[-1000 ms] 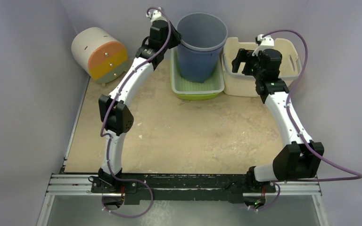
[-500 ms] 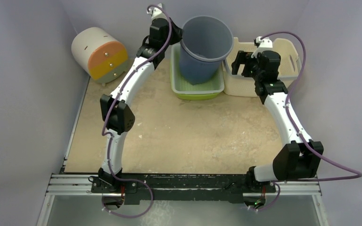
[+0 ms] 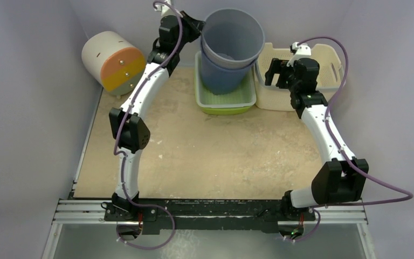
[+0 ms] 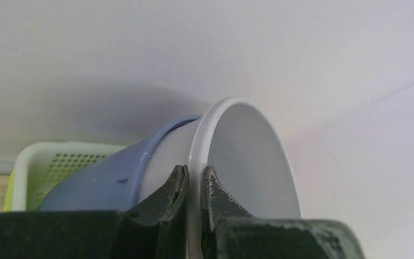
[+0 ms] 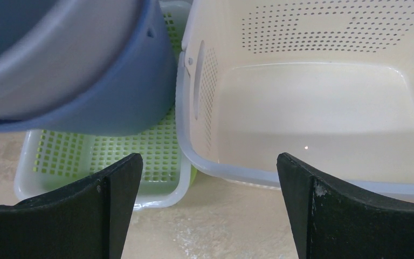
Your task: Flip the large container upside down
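A large grey bucket [image 3: 236, 33] is nested in a blue bucket [image 3: 222, 76] that stands in the green tray [image 3: 205, 100]. The grey bucket is raised partway out of the blue one and tilted. My left gripper [image 3: 199, 27] is shut on the grey bucket's left rim [image 4: 202, 140], one finger outside and one inside; in the left wrist view the gripper [image 4: 195, 172] clamps the rim, with the blue bucket [image 4: 94, 178] to the left. My right gripper [image 3: 274, 71] is open and empty beside the buckets, over the cream basket's left edge; the right wrist view shows its jaws [image 5: 207, 157] wide apart.
A cream perforated basket [image 3: 326, 54] sits right of the green tray, also in the right wrist view [image 5: 312, 108] next to the tray [image 5: 102, 156] and the blue bucket [image 5: 113, 91]. A round white-and-orange drawer unit [image 3: 113, 62] stands at the back left. Walls close in behind and beside.
My left gripper has risen and moved back, pulling the grey bucket up out of the blue one. The right arm has barely moved.
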### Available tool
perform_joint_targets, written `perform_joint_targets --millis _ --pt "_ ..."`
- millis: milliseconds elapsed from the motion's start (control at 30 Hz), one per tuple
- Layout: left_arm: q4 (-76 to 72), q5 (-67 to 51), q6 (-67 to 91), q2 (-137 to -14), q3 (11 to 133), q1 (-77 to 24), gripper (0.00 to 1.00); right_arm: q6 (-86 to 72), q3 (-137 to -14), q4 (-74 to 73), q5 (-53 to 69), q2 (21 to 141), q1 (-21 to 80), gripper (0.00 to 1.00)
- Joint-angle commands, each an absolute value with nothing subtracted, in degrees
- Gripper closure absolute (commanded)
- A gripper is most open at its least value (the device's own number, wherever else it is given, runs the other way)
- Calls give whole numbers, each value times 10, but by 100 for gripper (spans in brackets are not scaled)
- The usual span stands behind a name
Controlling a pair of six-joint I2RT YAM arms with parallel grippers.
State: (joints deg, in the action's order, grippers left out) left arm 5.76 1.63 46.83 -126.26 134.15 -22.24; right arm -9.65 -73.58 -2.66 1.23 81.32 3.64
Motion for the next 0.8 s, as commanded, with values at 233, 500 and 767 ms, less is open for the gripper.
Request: perform_joint_targets --millis 233,500,767 --pt "-177 -22 636 -1152 1362 -136 100 -114 -739 4 -9 827 37 3" --pt "-208 -28 676 -1131 1387 -115 100 -115 -745 4 -11 831 37 3" --pt "-190 -27 656 -1080 1371 -94 100 -117 -730 4 -8 816 37 3"
